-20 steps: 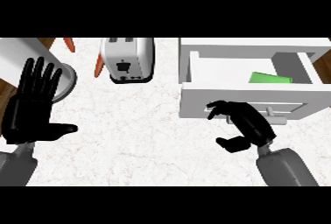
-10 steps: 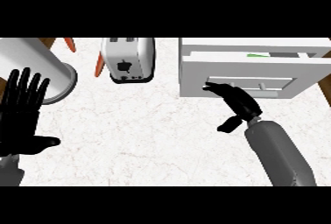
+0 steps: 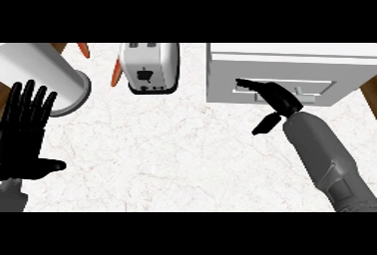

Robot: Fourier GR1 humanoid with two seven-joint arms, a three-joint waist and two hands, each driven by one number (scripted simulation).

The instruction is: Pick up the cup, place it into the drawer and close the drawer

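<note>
Head view. The right hand reaches from the lower right to the drawer. Its fingers are straight and close together, their tips on the left part of the drawer front, with the thumb hanging apart below. The left hand rests open at the left edge, fingers spread and upright.

The drawer front looks flush or nearly flush with its cabinet, and no open compartment shows. The cup is not visible. It is presumably inside, so its pointing and long axis cannot be told. The drawer front's long axis runs side to side and its face is turned toward the robot.

Likely risks: an off-centre push may skew the drawer, or the fingers may slide off leftward, leaving it ajar. A toaster stands on the counter, well apart.
</note>
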